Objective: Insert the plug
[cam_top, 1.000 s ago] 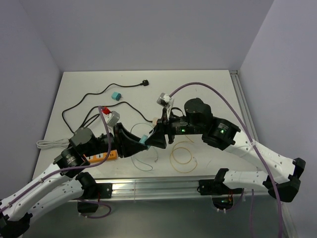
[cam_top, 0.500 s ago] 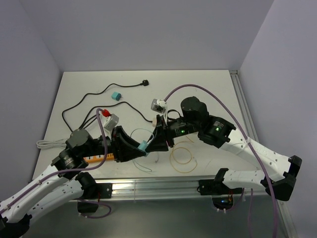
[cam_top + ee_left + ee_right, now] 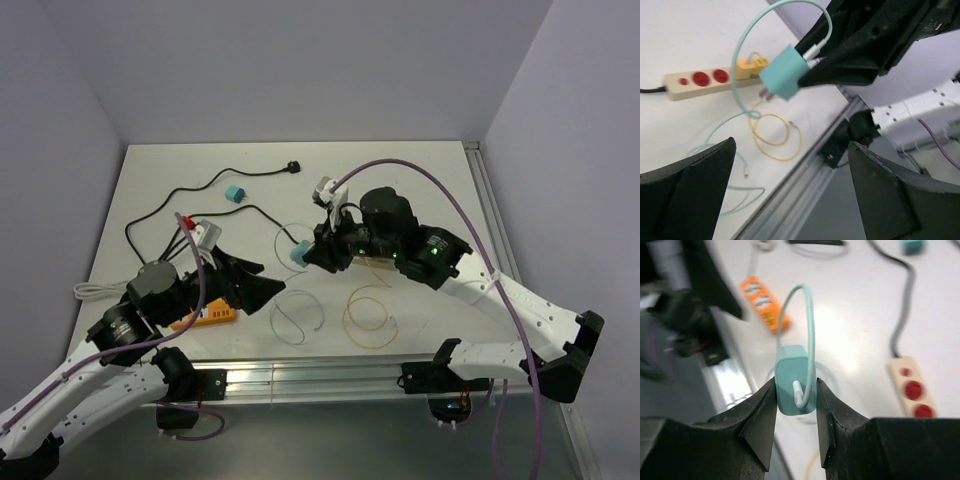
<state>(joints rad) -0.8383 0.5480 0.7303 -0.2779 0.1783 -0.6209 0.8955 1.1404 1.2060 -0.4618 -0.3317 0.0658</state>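
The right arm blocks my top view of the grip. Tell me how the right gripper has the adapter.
Observer: In the right wrist view, the right gripper is shut on the adapter, clamping its two side faces. The cable plugs into the face toward the camera.
Operator: Report the prongs.
Observer: In the left wrist view, the prongs stick out bare from the far face and touch nothing.
Operator: Find me the strip.
Observer: In the left wrist view, the strip lies flat, apart from the prongs. It has red sockets, and a yellow plug sits at the end nearest the adapter.
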